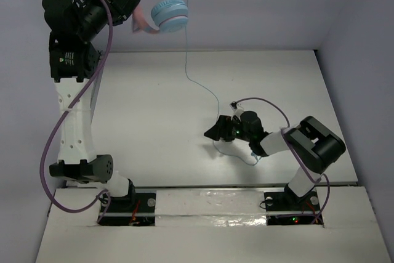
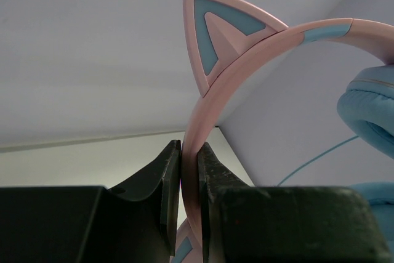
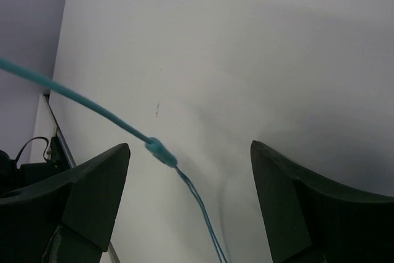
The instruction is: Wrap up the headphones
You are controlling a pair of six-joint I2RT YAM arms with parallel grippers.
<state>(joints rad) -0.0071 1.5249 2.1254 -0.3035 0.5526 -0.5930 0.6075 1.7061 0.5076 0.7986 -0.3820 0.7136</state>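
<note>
Left wrist view: clamping headband (image 2: 206, 100) tight with left gripper (image 2: 188, 152), headphones (image 1: 167, 10) aloft; holding right gripper (image 3: 189, 146) spread wide, loose cable (image 3: 92, 106) passing through untouched.

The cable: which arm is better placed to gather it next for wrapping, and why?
Right. The right gripper has open fingers either side of the cable near the table; the left gripper is shut on the pink headband, holding the headphones aloft.
</note>
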